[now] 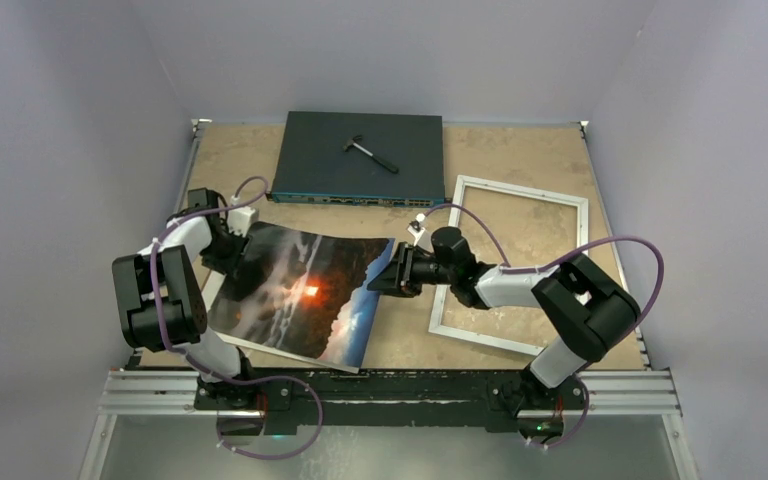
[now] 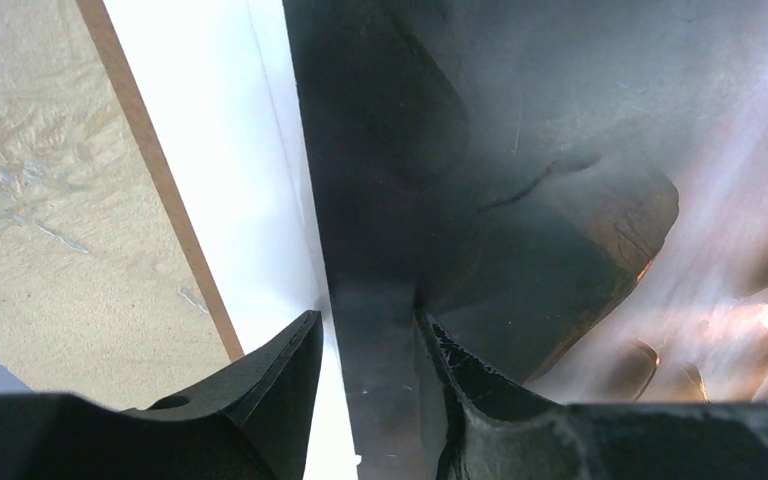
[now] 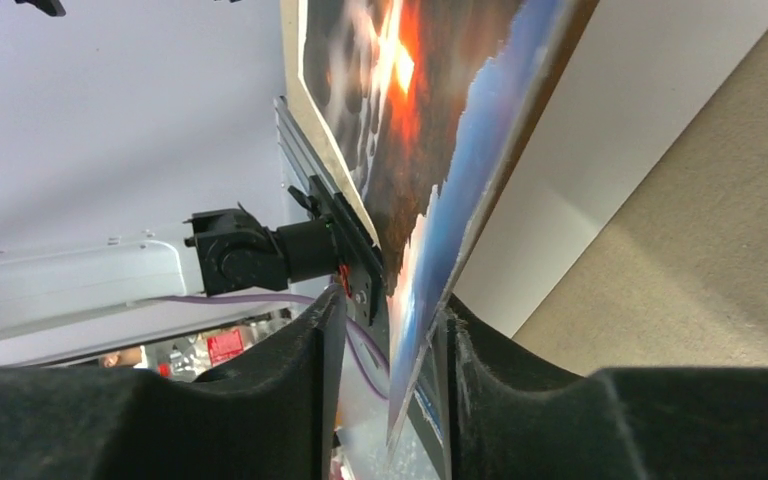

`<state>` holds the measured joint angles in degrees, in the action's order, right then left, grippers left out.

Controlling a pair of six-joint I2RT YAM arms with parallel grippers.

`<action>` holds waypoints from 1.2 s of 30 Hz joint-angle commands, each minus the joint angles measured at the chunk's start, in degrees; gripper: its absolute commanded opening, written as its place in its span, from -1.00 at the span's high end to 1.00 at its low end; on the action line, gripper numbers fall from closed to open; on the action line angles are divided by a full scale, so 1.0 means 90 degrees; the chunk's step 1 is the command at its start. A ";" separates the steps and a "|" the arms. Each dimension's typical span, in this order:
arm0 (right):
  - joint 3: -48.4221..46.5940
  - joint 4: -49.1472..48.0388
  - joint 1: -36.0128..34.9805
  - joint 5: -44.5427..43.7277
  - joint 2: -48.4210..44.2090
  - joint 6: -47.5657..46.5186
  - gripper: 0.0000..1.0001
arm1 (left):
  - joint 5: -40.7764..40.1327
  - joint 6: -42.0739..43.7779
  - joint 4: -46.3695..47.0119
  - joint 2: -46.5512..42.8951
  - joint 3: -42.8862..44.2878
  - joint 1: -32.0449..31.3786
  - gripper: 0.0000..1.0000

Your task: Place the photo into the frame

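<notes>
The photo (image 1: 300,295), dark clouds with an orange glow and a blue right edge, lies left of centre with its right edge raised. My left gripper (image 1: 232,245) is at its left edge. In the left wrist view (image 2: 370,320) the jaws stand narrowly apart: one finger is over the glossy photo (image 2: 560,120), the other beside its edge. My right gripper (image 1: 380,278) is at the middle of the raised right edge. In the right wrist view (image 3: 390,300) the photo (image 3: 410,150) passes between the jaws, leaning on one finger (image 3: 520,400) and clear of the other. The white frame (image 1: 520,189) lies flat to the right.
A white sheet (image 2: 230,150) and a brown board edge (image 2: 160,180) lie under the photo. The dark network switch (image 1: 320,165) with a small hammer-like tool (image 1: 372,152) on it sits at the back. Grey walls enclose the table (image 1: 500,150).
</notes>
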<state>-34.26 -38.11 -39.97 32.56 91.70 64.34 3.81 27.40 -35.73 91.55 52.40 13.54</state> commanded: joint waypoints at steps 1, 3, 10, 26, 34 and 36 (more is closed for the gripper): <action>0.0114 -0.0474 0.0083 0.0131 -0.0013 0.0082 0.29 | -0.0023 -0.0080 0.0070 0.0228 0.0216 0.0105 0.27; 0.0112 -0.0489 0.0094 0.0141 0.0054 0.0087 0.39 | -0.0038 -0.0045 0.0040 0.0237 0.0276 0.0112 0.27; 0.0153 -0.0620 0.0169 0.0268 0.0209 0.0120 0.56 | -0.0180 0.0060 0.0005 0.0257 0.0454 0.0212 0.27; 0.0201 -0.0481 0.0433 0.0591 -0.0246 0.0083 0.70 | 0.0234 -0.0064 -0.0497 0.0266 0.1140 0.0271 0.28; 0.0028 -0.0215 0.0466 0.0583 -0.0414 -0.0025 0.82 | 0.0358 -0.0127 -0.0478 0.0113 0.0774 0.0077 0.27; 0.0019 -0.0194 0.0466 0.0552 -0.0406 -0.0029 0.87 | 0.0365 -0.0131 -0.0420 0.0120 0.0684 0.0078 0.27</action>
<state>-32.53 -40.12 -35.99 36.01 89.19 65.01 5.65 27.03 -39.53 93.97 60.14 14.44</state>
